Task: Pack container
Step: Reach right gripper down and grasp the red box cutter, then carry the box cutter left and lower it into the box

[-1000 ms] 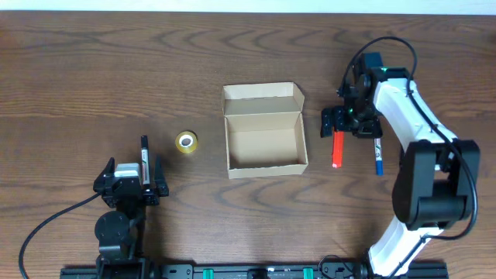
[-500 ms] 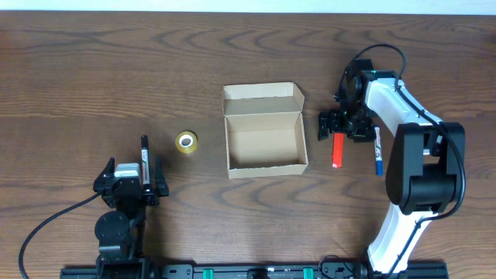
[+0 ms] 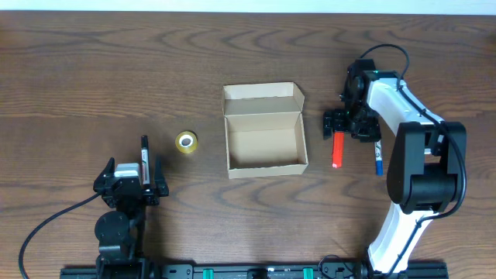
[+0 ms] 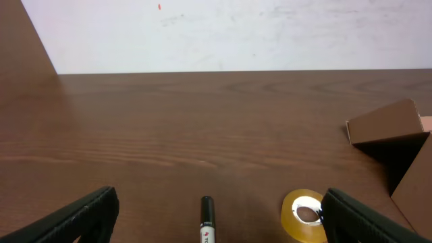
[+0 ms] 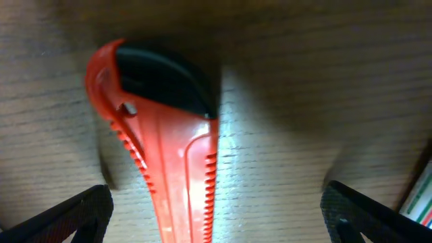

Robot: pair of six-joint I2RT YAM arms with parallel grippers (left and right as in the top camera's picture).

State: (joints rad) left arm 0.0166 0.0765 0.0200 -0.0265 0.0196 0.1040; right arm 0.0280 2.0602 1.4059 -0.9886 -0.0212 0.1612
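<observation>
While my right gripper (image 5: pixel 216 214) hangs wide open, empty, over a red plastic utility knife (image 5: pixel 175 169), the tan cardboard box (image 3: pixel 263 147) sits nearby, lid up: light, crushable, I judge; hold by side walls.

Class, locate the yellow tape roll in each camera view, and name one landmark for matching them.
Overhead: the yellow tape roll lies left of the container, apart from it.
Left wrist: yellow tape roll at bottom right.
Right wrist: not in it.
Shared landmark: the container, at the left wrist view's right edge.
</observation>
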